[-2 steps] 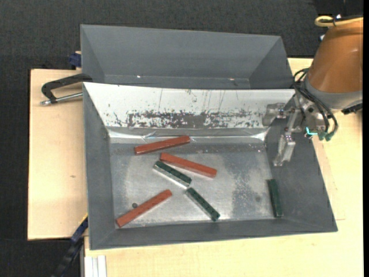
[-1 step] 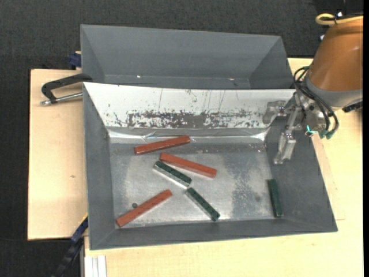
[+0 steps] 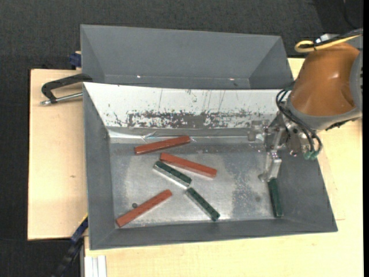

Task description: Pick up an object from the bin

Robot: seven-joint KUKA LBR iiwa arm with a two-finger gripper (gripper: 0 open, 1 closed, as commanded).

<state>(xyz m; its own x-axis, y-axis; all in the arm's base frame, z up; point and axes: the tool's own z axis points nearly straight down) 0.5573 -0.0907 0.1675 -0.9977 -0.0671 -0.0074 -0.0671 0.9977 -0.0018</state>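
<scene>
My gripper hangs at the right side of the bin, its fingertips pointing down just above the top end of a dark green bar that lies along the right wall. The fingers look close together, and nothing shows between them. Further left another dark green bar lies slanted on the floor.
Three red bars and a green-and-white bar lie spread over the left and middle of the bin floor. The arm's orange cover sits over the bin's right rim.
</scene>
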